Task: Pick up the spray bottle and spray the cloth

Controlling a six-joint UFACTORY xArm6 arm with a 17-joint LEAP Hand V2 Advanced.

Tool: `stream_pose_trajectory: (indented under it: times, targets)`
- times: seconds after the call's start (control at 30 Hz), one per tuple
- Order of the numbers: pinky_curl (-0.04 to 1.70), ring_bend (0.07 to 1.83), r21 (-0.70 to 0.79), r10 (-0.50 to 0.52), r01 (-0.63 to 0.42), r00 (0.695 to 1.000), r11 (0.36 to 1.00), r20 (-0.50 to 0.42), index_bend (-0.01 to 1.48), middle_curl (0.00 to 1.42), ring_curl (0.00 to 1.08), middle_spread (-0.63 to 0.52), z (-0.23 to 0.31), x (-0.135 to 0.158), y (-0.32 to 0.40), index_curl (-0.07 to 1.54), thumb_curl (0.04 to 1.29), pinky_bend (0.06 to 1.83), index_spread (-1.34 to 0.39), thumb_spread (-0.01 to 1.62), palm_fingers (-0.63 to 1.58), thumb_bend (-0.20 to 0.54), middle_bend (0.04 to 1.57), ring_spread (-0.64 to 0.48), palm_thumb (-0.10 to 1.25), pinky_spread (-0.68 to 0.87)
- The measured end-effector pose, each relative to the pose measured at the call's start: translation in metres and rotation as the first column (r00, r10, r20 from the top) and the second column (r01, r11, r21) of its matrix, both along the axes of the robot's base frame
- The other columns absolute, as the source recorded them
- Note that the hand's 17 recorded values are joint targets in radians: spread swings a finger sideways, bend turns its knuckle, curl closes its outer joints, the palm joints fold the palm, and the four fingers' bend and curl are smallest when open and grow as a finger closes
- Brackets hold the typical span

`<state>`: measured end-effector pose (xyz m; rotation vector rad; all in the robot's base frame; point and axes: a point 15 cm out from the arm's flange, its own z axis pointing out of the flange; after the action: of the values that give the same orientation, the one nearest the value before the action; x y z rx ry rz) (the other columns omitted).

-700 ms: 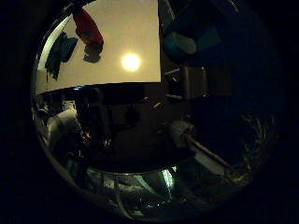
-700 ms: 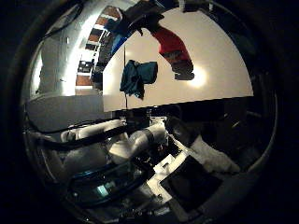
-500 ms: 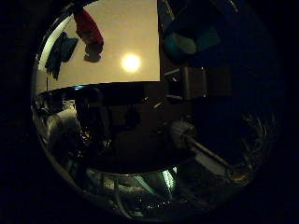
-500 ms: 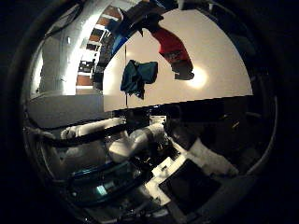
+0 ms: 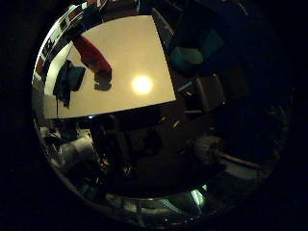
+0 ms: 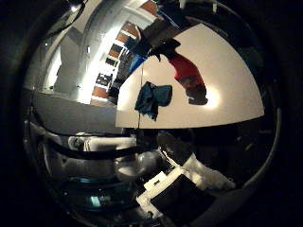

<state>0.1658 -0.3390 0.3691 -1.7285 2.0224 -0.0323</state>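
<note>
On white table (image 6: 227,104), red spray bottle (image 6: 188,75) beside blue cloth (image 6: 151,98)

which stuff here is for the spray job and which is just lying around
For the job:
- red spray bottle, upright on the table
- blue cloth, crumpled beside it

Just there:
- white table
- shelves in the room behind

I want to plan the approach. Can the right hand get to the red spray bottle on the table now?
Probably yes: the spray bottle stands alone on the white table, the cloth lies apart beside it, and nothing blocks the way, though the hand is far.
</note>
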Motion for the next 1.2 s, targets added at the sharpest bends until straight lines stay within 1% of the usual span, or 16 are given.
stream_pose_trajectory:
  times: [0.1,0.23,0.33,0.67,1.0,1.2]
  targets:
    - [0.33,0.34,0.075,-0.009,0.006,0.999,0.997,0.048,0.15,0.36,0.28,0.11,-0.006,0.008,0.000,0.25,0.32,0.34,-0.23,1.03,0.13,-0.026,0.28,0.20,0.59,0.35]
    - [0.32,0.35,0.132,-0.011,0.000,0.997,0.991,0.083,0.15,0.36,0.28,0.12,-0.011,0.018,-0.003,0.25,0.32,0.33,-0.22,1.02,0.13,-0.026,0.29,0.20,0.58,0.35]
    - [0.32,0.36,0.165,-0.011,-0.003,0.997,0.986,0.081,0.15,0.36,0.28,0.12,-0.020,0.023,-0.008,0.25,0.32,0.33,-0.21,1.01,0.13,-0.027,0.29,0.20,0.58,0.35]
    - [0.32,0.37,0.248,0.064,-0.078,0.996,0.966,0.064,0.15,0.35,0.27,0.14,-0.055,0.059,-0.014,0.25,0.31,0.34,-0.20,0.99,0.12,-0.027,0.29,0.20,0.54,0.36]
    - [0.32,0.37,0.308,0.087,-0.094,0.996,0.947,0.036,0.15,0.35,0.26,0.17,-0.083,0.087,-0.020,0.25,0.30,0.34,-0.18,0.98,0.11,-0.028,0.28,0.21,0.52,0.36]
    - [0.32,0.37,0.352,0.105,-0.116,0.993,0.929,0.050,0.15,0.35,0.26,0.18,-0.099,0.106,-0.016,0.26,0.30,0.33,-0.17,0.98,0.11,-0.028,0.28,0.22,0.52,0.37]
